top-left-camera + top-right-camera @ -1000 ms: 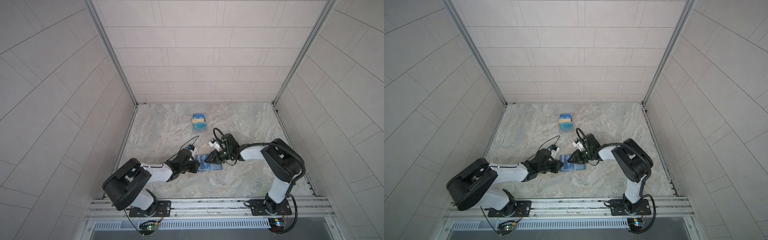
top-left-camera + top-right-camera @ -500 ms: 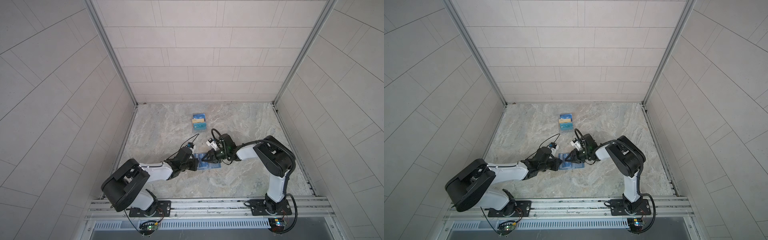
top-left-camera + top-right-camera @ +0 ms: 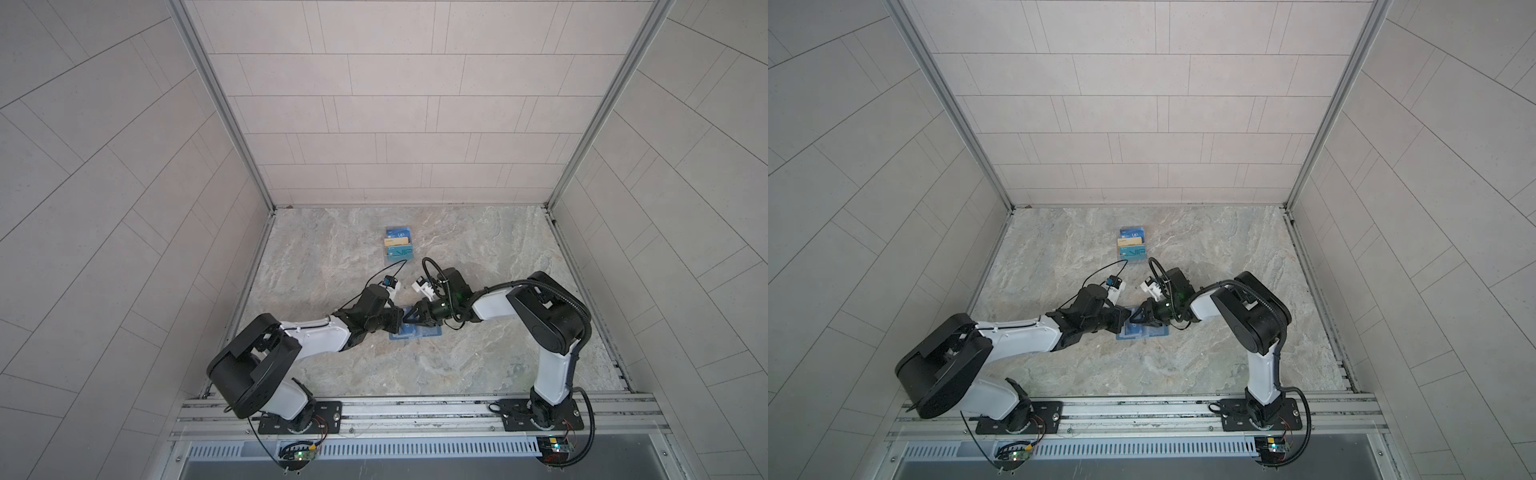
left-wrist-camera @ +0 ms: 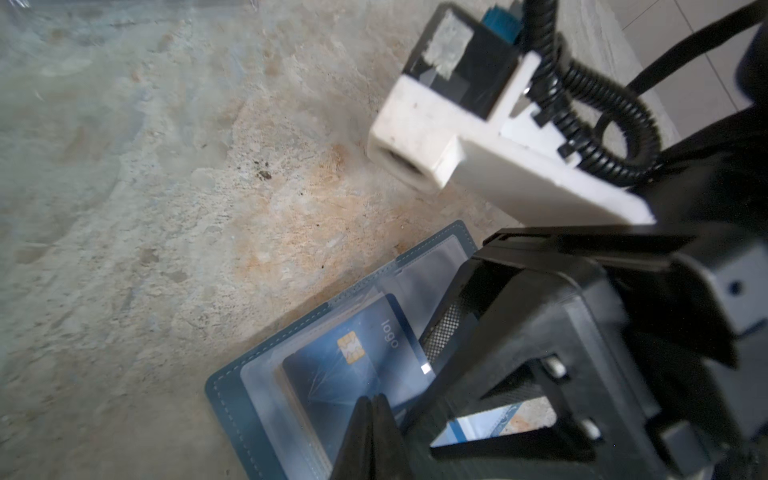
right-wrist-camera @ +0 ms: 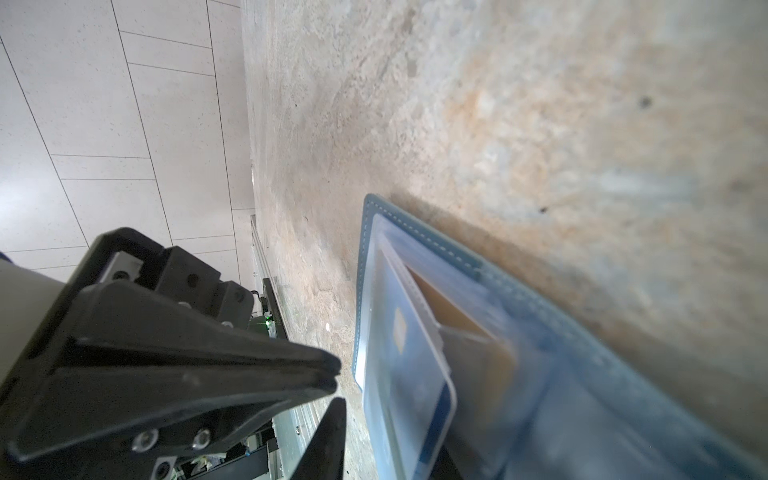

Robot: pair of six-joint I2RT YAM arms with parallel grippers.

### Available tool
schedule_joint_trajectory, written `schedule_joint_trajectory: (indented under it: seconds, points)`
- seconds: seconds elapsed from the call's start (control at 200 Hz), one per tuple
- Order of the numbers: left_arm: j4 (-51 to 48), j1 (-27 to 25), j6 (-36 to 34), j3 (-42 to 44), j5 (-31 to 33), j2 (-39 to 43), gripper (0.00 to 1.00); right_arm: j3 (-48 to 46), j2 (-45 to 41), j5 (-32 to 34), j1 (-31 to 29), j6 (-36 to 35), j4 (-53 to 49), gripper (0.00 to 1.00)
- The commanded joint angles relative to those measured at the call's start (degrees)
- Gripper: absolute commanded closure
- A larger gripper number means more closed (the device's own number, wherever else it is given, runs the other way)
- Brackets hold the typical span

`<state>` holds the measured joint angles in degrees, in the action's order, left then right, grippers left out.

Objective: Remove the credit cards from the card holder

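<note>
The card holder (image 3: 428,331) (image 3: 1154,332) lies open on the marble table, teal outside with clear sleeves inside (image 4: 232,390). A blue credit card (image 4: 345,374) with a gold chip sits in a raised sleeve. A gold-brown card (image 5: 457,316) shows behind that sleeve. My left gripper (image 4: 374,401) (image 3: 400,323) is shut, its tip hovering just above the blue card's sleeve. My right gripper (image 5: 392,432) (image 3: 409,321) meets it from the other side, slightly open. Its fingers stand on either side of the raised sleeve, with a small gap at the finger that shows.
A clear tiered stand (image 3: 398,248) (image 3: 1132,248) with blue and gold cards stands behind the two grippers, toward the back wall. Tiled walls close in the table on three sides. The arms' base rail runs along the front edge.
The right gripper has edged slightly left with the card holder toward the left gripper, and its arm has folded in closer. The left gripper has crept slightly forward over the holder.
</note>
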<state>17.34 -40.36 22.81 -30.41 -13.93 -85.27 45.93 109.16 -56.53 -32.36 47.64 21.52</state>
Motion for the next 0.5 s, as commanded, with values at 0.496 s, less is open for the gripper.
schedule_joint_trajectory:
  seconds: [0.496]
  points:
    - [-10.0, -1.9, -7.7, -1.0, 2.1, -4.5, 0.95, 0.0, -0.3, 3.3, -0.2, -0.4, -3.7, 0.73]
